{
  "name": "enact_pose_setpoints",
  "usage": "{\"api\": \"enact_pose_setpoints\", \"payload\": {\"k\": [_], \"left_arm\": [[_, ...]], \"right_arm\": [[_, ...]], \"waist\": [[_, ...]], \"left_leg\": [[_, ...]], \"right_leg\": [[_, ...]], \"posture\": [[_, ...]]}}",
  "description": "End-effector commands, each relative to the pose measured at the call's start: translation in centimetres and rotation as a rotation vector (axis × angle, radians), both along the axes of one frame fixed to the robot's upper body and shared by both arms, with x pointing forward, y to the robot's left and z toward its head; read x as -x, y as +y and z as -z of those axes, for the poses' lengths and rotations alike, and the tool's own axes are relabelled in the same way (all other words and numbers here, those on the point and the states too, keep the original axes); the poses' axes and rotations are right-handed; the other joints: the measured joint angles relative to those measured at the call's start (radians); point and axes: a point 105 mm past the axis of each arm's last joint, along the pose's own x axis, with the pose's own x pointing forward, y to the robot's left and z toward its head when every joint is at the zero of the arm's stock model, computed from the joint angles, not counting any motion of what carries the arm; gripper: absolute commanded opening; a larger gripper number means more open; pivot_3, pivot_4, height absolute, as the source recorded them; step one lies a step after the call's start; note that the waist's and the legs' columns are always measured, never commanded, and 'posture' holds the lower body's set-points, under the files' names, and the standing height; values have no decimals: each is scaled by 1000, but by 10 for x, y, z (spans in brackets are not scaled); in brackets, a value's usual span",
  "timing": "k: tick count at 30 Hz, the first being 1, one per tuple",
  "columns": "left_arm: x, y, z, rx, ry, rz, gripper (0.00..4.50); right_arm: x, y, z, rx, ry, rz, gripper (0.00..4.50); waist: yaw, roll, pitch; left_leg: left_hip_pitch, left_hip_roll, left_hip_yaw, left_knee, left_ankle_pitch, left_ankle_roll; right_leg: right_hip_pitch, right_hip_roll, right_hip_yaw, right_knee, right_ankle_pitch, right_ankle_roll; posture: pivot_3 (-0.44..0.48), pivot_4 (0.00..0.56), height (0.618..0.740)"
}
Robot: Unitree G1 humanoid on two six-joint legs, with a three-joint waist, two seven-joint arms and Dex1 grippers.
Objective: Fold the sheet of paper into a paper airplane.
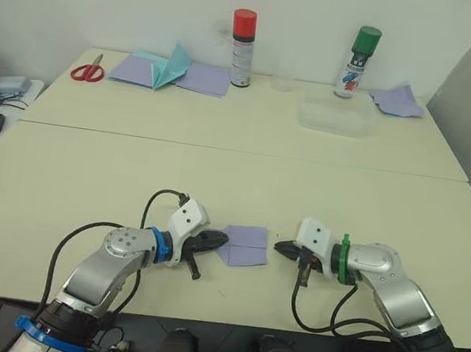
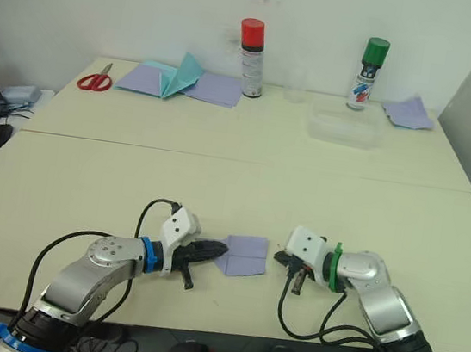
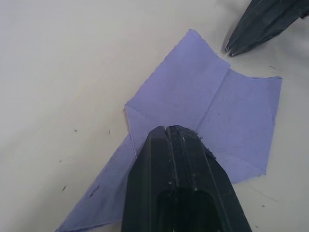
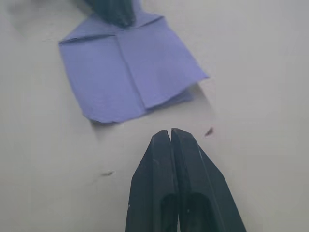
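- the left gripper (image 1: 216, 241), fingers closed together, presses its tip on the sheet of paper (image 1: 246, 245), seemingly pinning the pointed end.
- the right gripper (image 1: 282, 249), fingers closed and empty, sits just beside the sheet's square end.
- the sheet lies flat on the table (image 1: 217, 182) between them, long axis running gripper to gripper.

sheet of paper (image 1: 244, 246) on table (image 1: 217, 182), between left pincer (image 1: 220, 241), right pincer (image 1: 279, 249)

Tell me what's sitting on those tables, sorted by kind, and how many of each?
Spray cans: 2, red-capped and green-capped
Scissors: 1
Clear cup: 1
Clear plastic tray: 1
Paper items: 4, the sheet of paper between the grippers, the teal paper plane, the flat lavender sheets under it, a lavender scrap
Total: 9
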Motion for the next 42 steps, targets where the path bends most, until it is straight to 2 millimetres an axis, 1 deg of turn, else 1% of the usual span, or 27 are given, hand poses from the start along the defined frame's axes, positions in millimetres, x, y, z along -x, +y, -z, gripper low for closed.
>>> {"api": "enact_pose_setpoints", "payload": {"k": [1,3,6,10,15,17,20,22,24,26,27,30,32,34,36,39,42], "left_arm": [[3,9,21,-62,72,-28,0],[3,9,21,-64,69,-24,0],[3,8,21,-70,65,-13,0],[5,6,20,-72,63,-6,0],[6,6,16,-74,50,6,0],[2,1,5,-43,8,11,0],[-3,-15,-21,47,-44,35,0],[-3,-26,-32,63,-71,81,0],[-1,-32,-33,51,-80,109,0],[1,-35,-23,0,-69,126,0],[0,-33,-15,-33,-62,116,0],[-4,-26,-2,-80,-40,68,0],[4,-19,9,-113,-12,90,0],[8,-12,14,-139,0,93,0],[5,0,15,-145,8,50,0],[0,14,12,-100,52,-41,0],[3,32,16,-85,115,-101,0]], "right_arm": [[7,18,-29,-106,-97,-84,67],[7,28,-28,-111,-114,-99,67],[2,38,-16,-87,-97,-67,67],[-4,45,6,-7,-74,-39,67],[3,47,22,68,-48,-91,67],[4,46,27,92,-36,-96,67],[3,44,30,100,-30,-88,67],[2,44,31,99,-25,-81,67],[0,44,31,99,-26,-79,67],[-1,44,30,98,-29,-76,67],[-2,44,30,97,-30,-74,67],[-2,43,29,97,-32,-73,67],[-2,41,29,99,-33,-70,67],[-2,40,29,101,-31,-65,67],[-2,39,30,102,-30,-62,67],[-3,39,30,101,-29,-61,67],[-3,41,29,80,-12,-50,67]], "waist": [[-1,0,0],[-1,0,0],[-1,0,0],[-1,0,0],[-1,0,0],[-1,0,0],[0,0,0],[0,-1,1],[-1,-2,1],[-1,-2,1],[-2,-2,1],[-2,-2,1],[-2,-2,1],[-2,-2,1],[-2,-2,0],[-2,-2,0],[-3,-2,0]], "left_leg": [[0,0,0,0,0,0],[0,0,0,0,0,0],[0,0,0,0,0,0],[0,0,0,0,0,0],[0,0,0,-1,0,0],[0,0,1,-1,0,0],[0,0,1,-2,0,0],[0,0,1,-2,0,0],[0,0,1,-2,0,0],[0,-1,1,-2,0,0],[0,-1,1,-3,0,0],[0,-1,1,-4,0,0],[0,-1,0,-5,0,0],[1,-1,0,-6,0,0],[1,0,-1,-6,0,0],[1,0,-1,-6,0,0],[1,0,-1,-6,0,0]], "right_leg": [[0,0,0,0,0,0],[0,1,0,0,0,0],[0,1,0,0,0,0],[0,0,0,0,0,0],[0,0,1,0,0,0],[0,0,0,0,0,0],[0,0,0,0,0,0],[0,0,-1,0,0,0],[0,1,-1,0,0,0],[0,1,-1,0,0,1],[0,2,-1,0,0,1],[-1,2,0,0,1,2],[-1,2,0,0,1,2],[-1,2,0,0,1,1],[-1,2,0,0,0,1],[0,2,0,0,0,0],[-1,2,-1,0,0,0]], "posture": [[0,150,740],[0,150,740],[0,150,740],[0,150,740],[0,150,740],[0,150,740],[0,150,740],[0,150,740],[0,150,740],[0,150,740],[0,150,740],[0,150,740],[0,150,740],[0,150,740],[0,150,740],[0,150,740],[0,150,740]]}}
